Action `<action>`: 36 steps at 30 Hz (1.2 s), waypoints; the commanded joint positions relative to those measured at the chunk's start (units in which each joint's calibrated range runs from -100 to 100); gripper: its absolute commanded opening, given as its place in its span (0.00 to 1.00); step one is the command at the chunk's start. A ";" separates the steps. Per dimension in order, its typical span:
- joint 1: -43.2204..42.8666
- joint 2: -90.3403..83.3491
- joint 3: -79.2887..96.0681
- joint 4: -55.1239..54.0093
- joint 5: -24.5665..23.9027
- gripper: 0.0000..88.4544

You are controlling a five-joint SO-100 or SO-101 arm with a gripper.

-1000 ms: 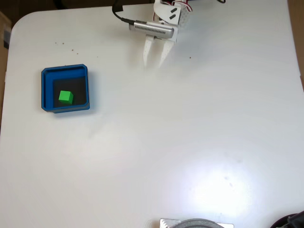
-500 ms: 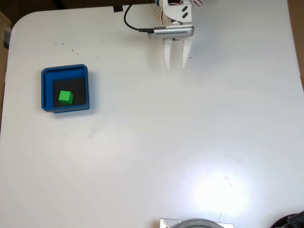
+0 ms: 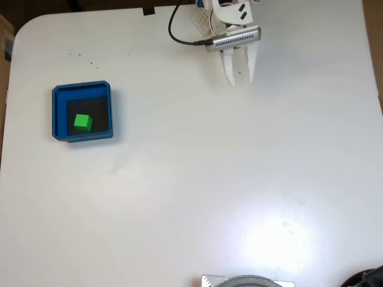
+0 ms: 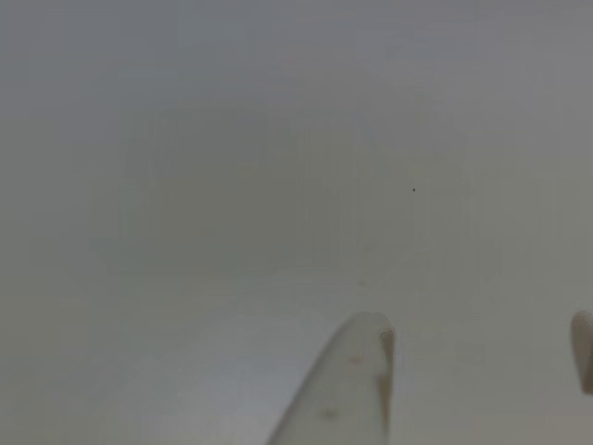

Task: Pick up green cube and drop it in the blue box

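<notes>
The green cube (image 3: 82, 122) lies on the dark floor of the blue box (image 3: 58, 113) at the left of the white table in the fixed view. My gripper (image 3: 241, 81) hangs near the table's top edge, far to the right of the box, open with nothing between its white fingers. In the other view the gripper (image 4: 482, 348) shows two pale fingertips (image 4: 366, 371) apart over bare table.
A black cable (image 3: 179, 27) loops from the arm's base at the top edge. A round grey object (image 3: 248, 281) sits at the bottom edge, a dark thing (image 3: 368, 278) at the bottom right corner. The white table (image 3: 209, 179) spreads wide between them.
The gripper has swung rightward along the top of the table, away from the blue box. The green cube has stayed in the box.
</notes>
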State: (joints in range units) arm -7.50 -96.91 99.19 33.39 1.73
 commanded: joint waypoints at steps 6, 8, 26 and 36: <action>-0.13 -1.67 0.27 -1.55 0.10 0.09; -0.06 -1.67 0.27 -1.47 0.20 0.08; 0.10 -1.59 0.18 -1.14 0.34 0.03; 0.02 -1.17 0.36 -1.14 0.00 0.03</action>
State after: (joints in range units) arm -7.50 -96.91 99.19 33.39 1.83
